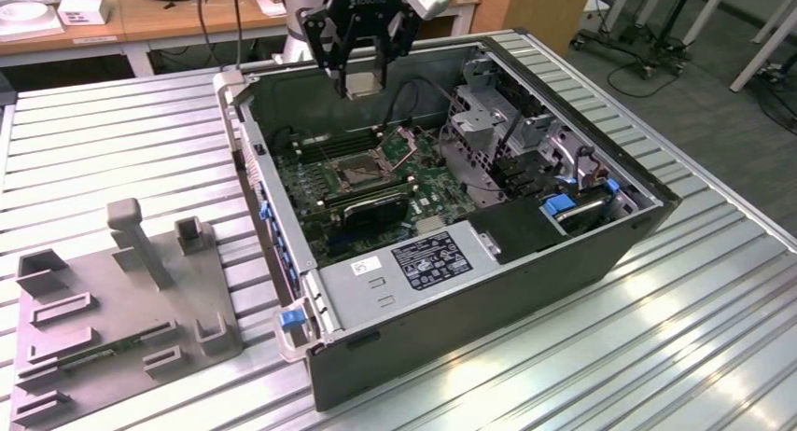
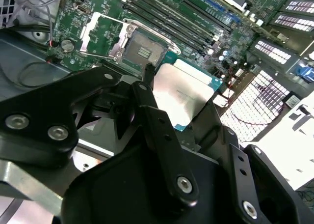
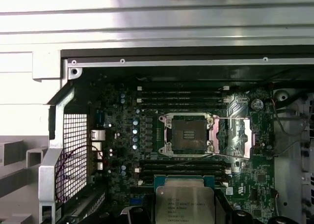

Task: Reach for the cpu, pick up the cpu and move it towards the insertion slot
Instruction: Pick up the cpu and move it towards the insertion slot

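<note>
Exterior view shows the gripper (image 1: 362, 83) high above the open computer case (image 1: 598, 254), jaws clamped on the cpu (image 1: 362, 82); both wrist views place it over the motherboard (image 3: 122, 135), near the insertion slot (image 3: 188, 134), not touching it.

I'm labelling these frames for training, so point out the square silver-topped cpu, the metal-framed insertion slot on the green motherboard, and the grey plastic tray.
Square silver-topped cpu (image 3: 184, 205), first wrist view, middle of its metallic top.
Metal-framed insertion slot (image 3: 188, 134), first wrist view, its dark centre.
Grey plastic tray (image 1: 106, 305), exterior view, bare flat surface.
</note>
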Motion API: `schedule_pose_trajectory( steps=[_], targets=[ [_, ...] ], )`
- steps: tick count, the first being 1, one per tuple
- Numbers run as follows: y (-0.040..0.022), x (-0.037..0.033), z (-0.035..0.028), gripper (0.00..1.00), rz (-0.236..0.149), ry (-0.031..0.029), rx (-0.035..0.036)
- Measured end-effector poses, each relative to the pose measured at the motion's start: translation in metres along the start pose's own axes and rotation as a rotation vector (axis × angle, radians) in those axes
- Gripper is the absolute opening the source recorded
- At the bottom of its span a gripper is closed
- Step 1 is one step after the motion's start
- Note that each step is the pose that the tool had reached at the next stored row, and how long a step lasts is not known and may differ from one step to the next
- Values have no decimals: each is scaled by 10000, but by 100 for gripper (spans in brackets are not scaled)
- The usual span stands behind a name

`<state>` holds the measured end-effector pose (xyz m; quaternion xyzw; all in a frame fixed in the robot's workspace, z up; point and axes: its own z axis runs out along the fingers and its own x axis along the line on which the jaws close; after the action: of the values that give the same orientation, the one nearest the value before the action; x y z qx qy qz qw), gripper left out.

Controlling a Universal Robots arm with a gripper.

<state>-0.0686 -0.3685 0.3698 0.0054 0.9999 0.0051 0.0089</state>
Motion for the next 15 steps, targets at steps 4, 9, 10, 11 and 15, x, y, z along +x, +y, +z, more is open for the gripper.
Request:
schedule_pose_trajectory(
  steps=[4,9,10,11,15],
  targets=[
    [26,-34,3,55,-1,0,0],
    [49,-60,6,55,1,0,-1],
    [55,-65,7,55,0,-1,-1],
    [63,-71,8,55,-1,0,0],
    [132,-106,16,55,10,-1,-1]
  ],
)
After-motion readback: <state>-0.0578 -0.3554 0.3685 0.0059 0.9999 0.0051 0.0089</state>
